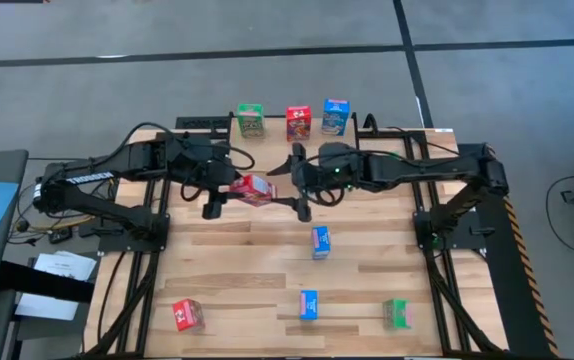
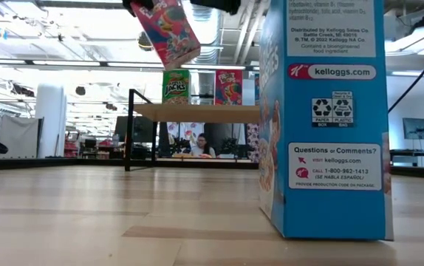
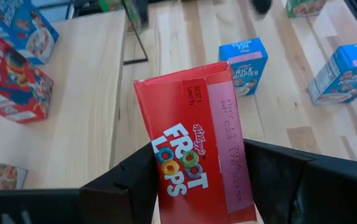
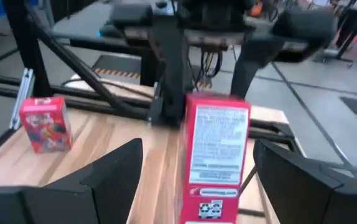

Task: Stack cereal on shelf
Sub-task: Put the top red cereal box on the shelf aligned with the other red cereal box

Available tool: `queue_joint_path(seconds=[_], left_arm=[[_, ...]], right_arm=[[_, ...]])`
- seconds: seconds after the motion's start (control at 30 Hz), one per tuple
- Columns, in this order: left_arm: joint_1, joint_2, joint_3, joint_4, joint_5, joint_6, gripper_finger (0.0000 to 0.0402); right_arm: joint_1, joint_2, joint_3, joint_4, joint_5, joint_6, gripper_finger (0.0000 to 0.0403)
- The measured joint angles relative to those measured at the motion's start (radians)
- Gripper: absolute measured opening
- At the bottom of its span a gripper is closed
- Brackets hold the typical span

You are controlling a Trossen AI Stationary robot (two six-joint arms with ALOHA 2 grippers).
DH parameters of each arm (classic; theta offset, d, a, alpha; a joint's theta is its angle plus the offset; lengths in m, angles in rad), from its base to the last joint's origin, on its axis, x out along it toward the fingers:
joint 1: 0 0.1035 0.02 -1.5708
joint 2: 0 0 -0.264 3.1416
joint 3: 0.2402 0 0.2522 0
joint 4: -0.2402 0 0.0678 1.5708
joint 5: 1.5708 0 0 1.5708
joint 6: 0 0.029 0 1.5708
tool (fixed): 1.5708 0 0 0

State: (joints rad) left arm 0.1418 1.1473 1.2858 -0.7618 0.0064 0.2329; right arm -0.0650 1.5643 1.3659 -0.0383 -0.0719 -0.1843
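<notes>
A slatted wooden desk (image 1: 267, 255) sat on a grey floor, with an open workshop of white ceiling ducts and strip lights beyond it, where a person sat far off behind the shelf in the low view. The shelf (image 1: 297, 135), a pale wooden top on thin black legs, stood at the far edge of the desk and carried three upright cereal boxes in a row: a green box (image 1: 251, 121), a red box (image 1: 299, 122) and a blue box (image 1: 335, 117). The left gripper (image 1: 229, 192) hung above the desk just in front of the shelf, its jaws closed on the held red box (image 3: 194, 140), a small red carton with a rainbow-lettered Froot Loops logo and a paler strip of printed date text; it was tilted in the grip. The right gripper (image 1: 300, 185) faced it from the other side, its jaws spread wide on either flank of that same carton without touching it, so the white panel of small print on the box showed between them in the right wrist view. On the desk nearer the front stood a blue Rice Krispies box (image 1: 320, 241) at the middle, a second blue box (image 1: 309, 305) nearer the front edge, a green box at the front right (image 1: 396, 313) and a red box at the front left (image 1: 187, 315), all well apart from one another.
</notes>
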Motion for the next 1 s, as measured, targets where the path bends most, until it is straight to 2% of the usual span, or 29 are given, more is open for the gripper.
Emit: queue_joint_path(seconds=[0.23, 1.0], left_arm=[[0.0, 0.0, 0.0, 0.018, -0.019, 0.0, 0.019], [-0.02, 0.0, 0.0, 0.062, -0.017, 0.036, 0.019]], right_arm=[[0.001, 0.043, 0.004, 0.061, 0.018, 0.02, 0.0331], [-0.01, 0.078, 0.002, 0.074, 0.048, 0.056, 0.033]])
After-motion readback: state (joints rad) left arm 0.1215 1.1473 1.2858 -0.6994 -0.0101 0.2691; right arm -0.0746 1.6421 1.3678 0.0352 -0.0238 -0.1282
